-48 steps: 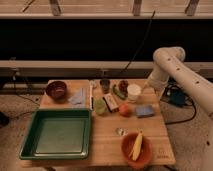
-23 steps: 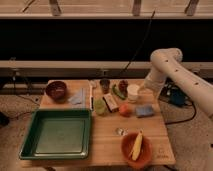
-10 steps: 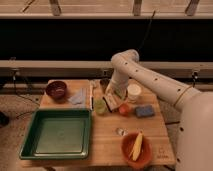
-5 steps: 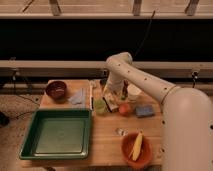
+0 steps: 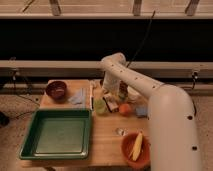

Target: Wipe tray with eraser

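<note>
Banana (image 5: 137, 146) sits in orange bowl (image 5: 125, 145) while tool (image 5: 108, 96), spread wide, hovers over eraser (image 5: 112, 105) near tray (image 5: 57, 135).

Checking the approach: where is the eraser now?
In the camera view, the eraser lies mid-table right of the tray, between the pale green item and the orange, with the hand just above it.

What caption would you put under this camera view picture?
The gripper poised at the eraser on a cluttered table, green tray nearby.
</note>
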You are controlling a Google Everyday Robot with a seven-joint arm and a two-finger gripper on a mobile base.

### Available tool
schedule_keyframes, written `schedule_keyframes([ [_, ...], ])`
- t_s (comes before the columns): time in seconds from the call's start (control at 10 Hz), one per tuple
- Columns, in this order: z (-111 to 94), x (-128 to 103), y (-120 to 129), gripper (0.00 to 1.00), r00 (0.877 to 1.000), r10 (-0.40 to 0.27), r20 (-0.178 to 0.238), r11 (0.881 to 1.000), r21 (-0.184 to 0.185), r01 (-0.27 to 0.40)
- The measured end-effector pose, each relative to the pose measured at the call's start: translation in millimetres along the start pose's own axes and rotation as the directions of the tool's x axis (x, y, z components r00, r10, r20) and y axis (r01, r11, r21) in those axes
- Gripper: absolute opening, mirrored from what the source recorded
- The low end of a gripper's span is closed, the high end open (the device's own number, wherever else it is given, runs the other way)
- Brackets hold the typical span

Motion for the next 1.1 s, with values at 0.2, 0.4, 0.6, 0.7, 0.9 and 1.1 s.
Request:
schedule_keyframes([
  [0.2,10,6,1,0.62,1.000,0.006,0.001,1.000,-0.029,-0.006],
  [0.4,21,8,5,0.62,1.000,0.011,0.006,0.999,-0.051,-0.011],
  [0.6,27,8,9,0.62,1.000,0.012,0.012,0.998,-0.064,-0.011],
  [0.7,29,8,11,0.62,1.000,0.011,0.015,0.998,-0.069,-0.010],
  [0.9,33,5,13,0.62,1.000,0.000,0.020,0.997,-0.080,0.002],
  [1.1,38,0,12,0.55,1.000,-0.014,0.024,0.996,-0.092,0.016],
])
